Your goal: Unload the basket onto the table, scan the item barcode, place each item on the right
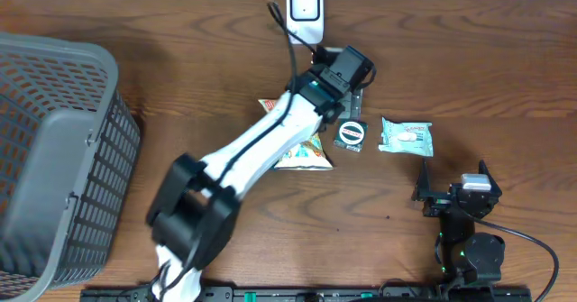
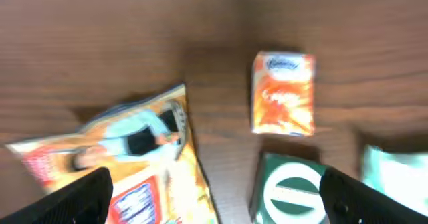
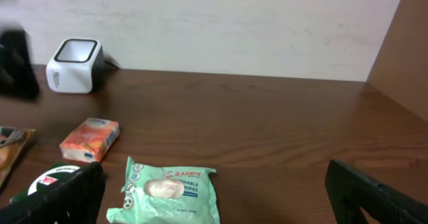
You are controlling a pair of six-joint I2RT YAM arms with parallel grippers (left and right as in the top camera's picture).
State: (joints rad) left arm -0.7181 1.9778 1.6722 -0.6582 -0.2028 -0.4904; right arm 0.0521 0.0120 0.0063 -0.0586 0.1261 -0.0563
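Note:
A white barcode scanner (image 1: 305, 4) (image 3: 75, 65) stands at the back edge of the table. A small orange box (image 2: 283, 93) (image 3: 90, 139) lies flat on the table just in front of it. My left gripper (image 1: 350, 84) (image 2: 217, 202) hangs open above the box and holds nothing. Under its fingers (image 2: 87, 197) lie a yellow chips bag (image 2: 134, 150) (image 1: 302, 151) and a green round-label box (image 2: 291, 194) (image 1: 350, 135). A green wipes pack (image 1: 406, 136) (image 3: 170, 190) lies to the right. My right gripper (image 1: 455, 194) (image 3: 214, 197) stands open and empty near the front, in front of the wipes pack.
A large grey basket (image 1: 54, 149) takes up the left side of the table. A black cable (image 1: 287, 32) runs along the left arm. A wall closes the back in the right wrist view.

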